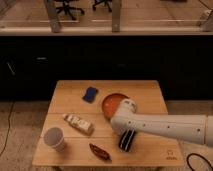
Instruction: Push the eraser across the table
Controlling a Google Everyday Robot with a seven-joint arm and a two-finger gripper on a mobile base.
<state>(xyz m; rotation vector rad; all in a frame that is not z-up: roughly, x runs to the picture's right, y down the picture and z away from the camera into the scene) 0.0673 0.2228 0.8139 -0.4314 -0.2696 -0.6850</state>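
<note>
Wooden table (150,92) is standing before dark cabinets (100,60). Gripper (123,131), on a white arm (165,127) reaching in from the right, is hanging over the front centre; how wide it stands cannot be told. Eraser (127,141) is lying right under it. Orange plate (111,105) is sitting just behind. Red-brown wrapper (100,151), bottle (78,123), white cup (54,138) and blue pad (90,94) are lying farther left.

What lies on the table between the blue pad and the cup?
In the camera view, a white-and-brown bottle lies between the blue pad and the cup. The gripper is elsewhere, at the eraser.
</note>
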